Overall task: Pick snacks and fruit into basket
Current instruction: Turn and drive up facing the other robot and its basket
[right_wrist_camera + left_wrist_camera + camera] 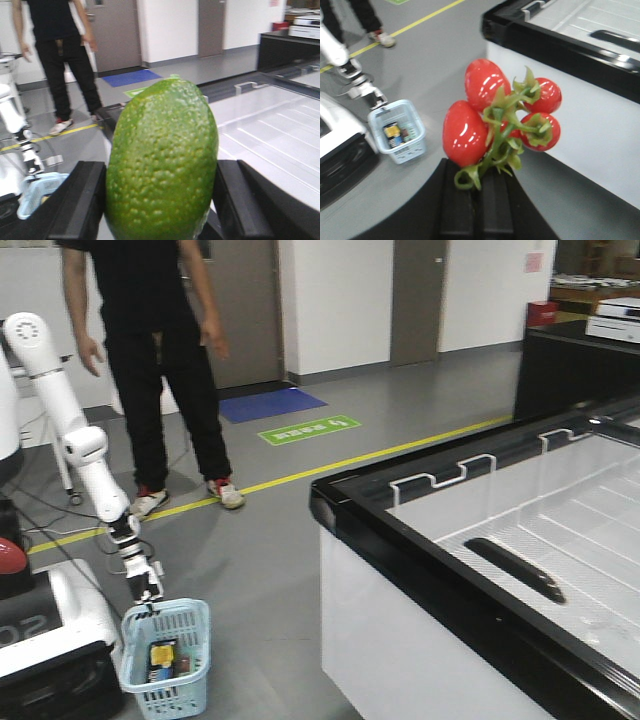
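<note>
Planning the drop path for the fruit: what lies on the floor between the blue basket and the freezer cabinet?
Nothing: in the front view, only bare grey floor separates the basket from the freezer. The left wrist view agrees.

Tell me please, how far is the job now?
Partly done. The basket already holds some packaged snacks. In hand: the left tool grips a tomato bunch, and the right tool grips a green citrus fruit. Left: both fruits must go into the basket.
</note>
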